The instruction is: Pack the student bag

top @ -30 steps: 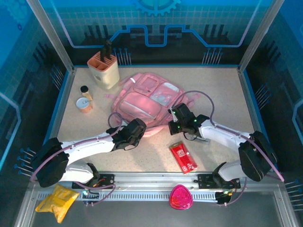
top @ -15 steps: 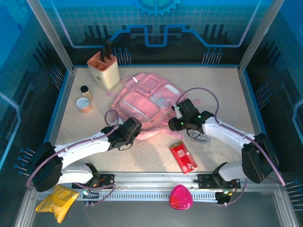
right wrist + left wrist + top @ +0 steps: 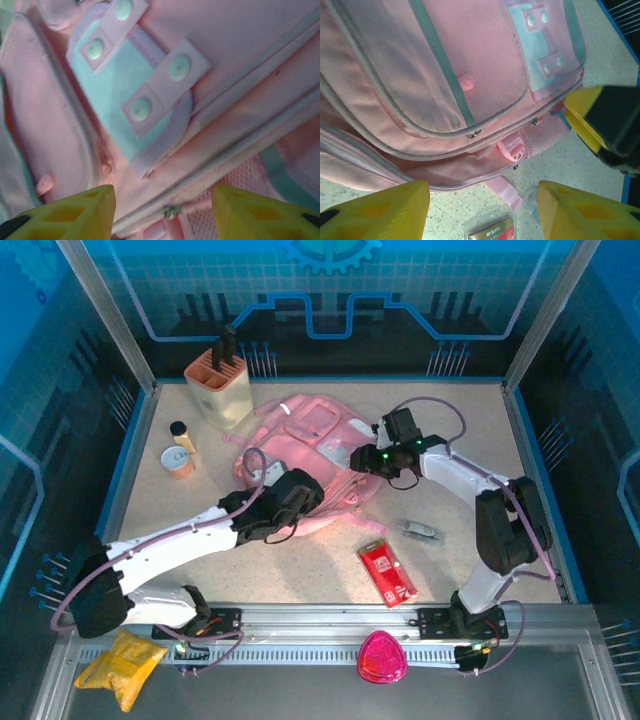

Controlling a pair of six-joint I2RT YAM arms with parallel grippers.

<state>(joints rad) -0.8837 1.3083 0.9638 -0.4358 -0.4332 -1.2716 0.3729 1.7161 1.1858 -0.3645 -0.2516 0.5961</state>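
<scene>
My left arm reaches long and low from its base, its claw (image 3: 303, 492) hanging over the near edge of the student bag (image 3: 305, 430), fingers apart and gripping nothing. My right arm bends back at the elbow and comes in from the right. Its claw (image 3: 364, 461) sits over the bag's right side above a pale blue patch (image 3: 125, 85), likewise spread and empty. The bag lies flat mid-surface (image 3: 470, 420), toward the back. A red packet (image 3: 387, 573) lies near the front, a beige holder (image 3: 222, 390) stands at the back left corner, and blue panels wall the cell.
</scene>
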